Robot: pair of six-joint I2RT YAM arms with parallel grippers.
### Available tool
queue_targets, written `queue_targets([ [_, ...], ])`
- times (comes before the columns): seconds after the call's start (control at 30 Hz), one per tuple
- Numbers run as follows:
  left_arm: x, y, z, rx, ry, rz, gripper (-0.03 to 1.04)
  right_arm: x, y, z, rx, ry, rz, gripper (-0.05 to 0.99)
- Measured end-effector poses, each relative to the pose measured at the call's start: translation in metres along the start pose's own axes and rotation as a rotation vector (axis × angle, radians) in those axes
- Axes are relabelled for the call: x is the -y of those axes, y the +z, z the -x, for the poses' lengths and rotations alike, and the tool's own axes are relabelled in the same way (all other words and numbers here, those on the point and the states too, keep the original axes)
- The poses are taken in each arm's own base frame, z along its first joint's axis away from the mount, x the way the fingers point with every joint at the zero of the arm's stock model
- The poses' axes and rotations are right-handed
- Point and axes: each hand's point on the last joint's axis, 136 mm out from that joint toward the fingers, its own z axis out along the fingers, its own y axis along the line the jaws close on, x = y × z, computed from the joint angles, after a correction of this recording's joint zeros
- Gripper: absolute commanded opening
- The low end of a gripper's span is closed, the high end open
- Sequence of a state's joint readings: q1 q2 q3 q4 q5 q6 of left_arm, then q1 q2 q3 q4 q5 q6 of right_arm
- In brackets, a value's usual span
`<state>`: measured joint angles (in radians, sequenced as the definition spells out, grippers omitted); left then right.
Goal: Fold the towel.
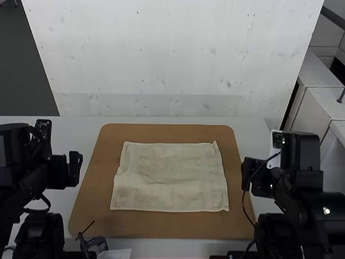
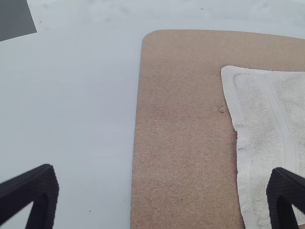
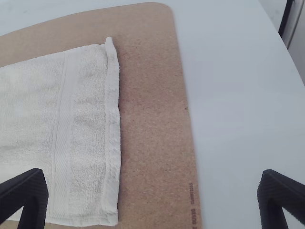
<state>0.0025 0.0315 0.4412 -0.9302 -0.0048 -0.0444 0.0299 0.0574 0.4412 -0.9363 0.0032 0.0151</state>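
A cream terry towel (image 1: 170, 181) lies spread on a brown board (image 1: 161, 225), near its middle, and the board rests on a white table (image 1: 251, 129). The towel makes a rough rectangle, slightly wider along the side facing the board's near edge. Its far right corner is turned up into a small point, and its left edge runs wavy, with a shallow notch partway along. A woven band runs parallel to each short side. Brown board shows on all four sides of the towel.

The left gripper (image 1: 68, 170) is beside the board's left edge, apart from the towel. In the left wrist view the left gripper (image 2: 162, 176) has its black, tapered fingers spread wide with nothing between them; one overlaps the towel's left side in that view, without gripping it. The right gripper (image 1: 254, 175) is by the board's right edge, also apart from the towel. Its own wrist view shows the right gripper (image 3: 152, 177) spread wide too, holding nothing, with one finger overlapping the towel's right part. A small black device (image 1: 96, 243) sits at the board's near left corner.
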Motion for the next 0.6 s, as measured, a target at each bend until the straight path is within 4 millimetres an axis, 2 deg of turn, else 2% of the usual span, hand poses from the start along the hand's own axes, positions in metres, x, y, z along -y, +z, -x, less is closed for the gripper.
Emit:
queue_targets([
  [0.1,0.003,0.011,0.004,-0.045,0.002,-0.019,0.98,-0.002,0.005,0.014,-0.031,0.003,0.003,0.96],
  [0.2,0.004,0.027,0.009,-0.12,0.003,-0.032,0.97,-0.005,0.021,0.021,-0.113,0.012,0.003,0.96],
  [0.33,0.009,0.052,0.016,-0.246,0.011,-0.056,0.96,-0.01,0.055,0.023,-0.25,0.043,0.016,0.96],
  [0.5,0.031,0.086,0.026,-0.348,0.04,-0.119,0.97,-0.023,0.098,0.027,-0.379,0.031,0.035,0.96],
  [0.6,0.035,0.109,0.029,-0.387,0.018,-0.117,0.97,-0.034,0.125,0.03,-0.423,0.001,0.047,0.96],
])
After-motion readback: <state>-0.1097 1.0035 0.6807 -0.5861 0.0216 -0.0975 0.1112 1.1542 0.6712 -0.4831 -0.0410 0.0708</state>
